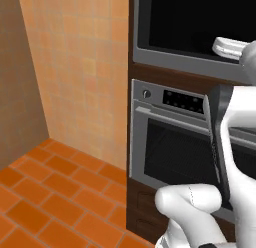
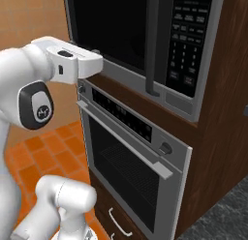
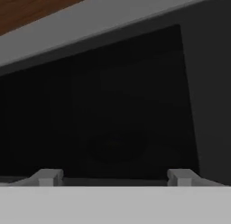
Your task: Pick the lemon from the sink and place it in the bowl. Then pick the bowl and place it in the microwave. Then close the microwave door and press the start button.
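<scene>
The microwave (image 2: 167, 96) is built in above the oven. In the right base view its dark glass microwave door (image 2: 116, 26) looks flush with the front, its vertical handle (image 2: 152, 45) beside the keypad (image 2: 189, 40). My gripper (image 2: 97, 62) hovers just in front of the door's lower left corner. In the hand view the gripper (image 3: 113, 177) is open, tips wide apart with nothing between them, facing the dark glass (image 3: 99, 105). A faint round shape (image 3: 118, 144) shows in the dark; I cannot tell what it is. Lemon and bowl are hidden, and the sink is out of view.
A steel oven (image 2: 131, 152) with a bar handle (image 2: 121, 140) sits right under the microwave, set in dark wood cabinetry (image 2: 223, 137). An orange tiled wall (image 1: 85, 67) and floor (image 1: 55, 192) lie to the left. A dark counter corner (image 2: 227, 222) is at lower right.
</scene>
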Available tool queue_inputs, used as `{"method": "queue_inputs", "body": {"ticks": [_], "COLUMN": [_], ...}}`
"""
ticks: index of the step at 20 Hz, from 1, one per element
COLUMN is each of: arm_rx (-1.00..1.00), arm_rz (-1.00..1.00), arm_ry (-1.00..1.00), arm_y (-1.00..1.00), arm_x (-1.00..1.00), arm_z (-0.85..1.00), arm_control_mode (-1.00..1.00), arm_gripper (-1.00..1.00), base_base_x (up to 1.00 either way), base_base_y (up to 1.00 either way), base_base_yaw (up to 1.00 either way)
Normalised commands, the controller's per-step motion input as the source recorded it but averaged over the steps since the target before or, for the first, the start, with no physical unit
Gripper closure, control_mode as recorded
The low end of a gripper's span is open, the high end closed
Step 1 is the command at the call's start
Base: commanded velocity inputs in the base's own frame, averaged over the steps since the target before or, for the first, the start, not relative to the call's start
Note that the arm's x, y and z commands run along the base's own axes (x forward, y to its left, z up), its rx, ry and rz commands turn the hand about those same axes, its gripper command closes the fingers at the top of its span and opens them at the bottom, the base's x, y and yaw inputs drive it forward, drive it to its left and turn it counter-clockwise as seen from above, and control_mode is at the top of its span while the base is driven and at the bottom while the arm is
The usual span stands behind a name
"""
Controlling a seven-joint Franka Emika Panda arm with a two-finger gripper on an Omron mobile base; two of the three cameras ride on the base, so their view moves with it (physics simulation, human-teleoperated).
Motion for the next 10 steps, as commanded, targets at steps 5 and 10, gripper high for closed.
{"method": "queue_inputs", "body": {"ticks": [5,10], "arm_rx": [0.00,0.00], "arm_rz": [0.00,0.00], "arm_ry": [0.00,0.00], "arm_y": [-0.25,-0.31], "arm_x": [-0.88,-0.53], "arm_z": [0.00,0.00], "arm_control_mode": [-1.00,-1.00], "arm_gripper": [1.00,1.00], "base_base_x": [0.00,0.00], "base_base_y": [0.00,0.00], "base_base_yaw": [0.00,0.00]}}
